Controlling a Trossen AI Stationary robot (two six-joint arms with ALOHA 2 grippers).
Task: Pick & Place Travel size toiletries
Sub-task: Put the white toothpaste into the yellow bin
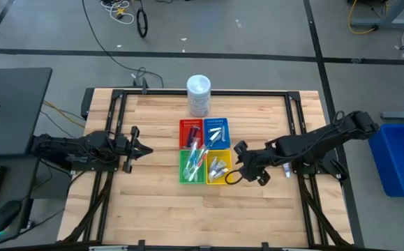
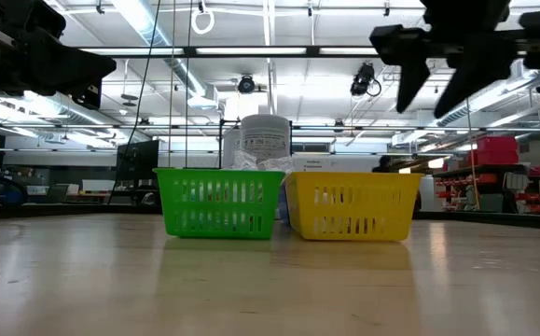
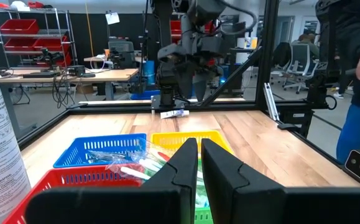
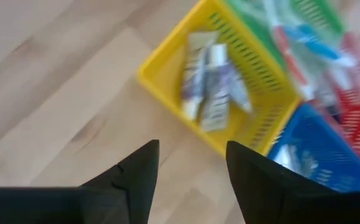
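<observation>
Right pincer [image 1: 247, 164] hangs above the bench [image 1: 153, 202], just off the yellow tray [image 4: 167, 53], fingers [image 4: 133, 177] spread apart with nothing between them. In its wrist view a few white tubes [image 4: 207, 84] lie bunched inside that tray. Next to it the green tray [image 1: 191, 167] holds pale toothbrush sticks [image 1: 196, 155], the blue tray [image 1: 216, 130] has silvery sachets [image 1: 217, 132], and the red tray [image 1: 190, 130] has a dark stick, I think, though it's hard to make out from above. One more tube [image 1: 286, 169] lies loose on the bench under the right arm. A white tub [image 1: 199, 94] stands behind the trays. Left pincer [image 1: 137, 146] waits well apart on the left side, fingers [image 3: 220, 171] nearly closed and empty.
</observation>
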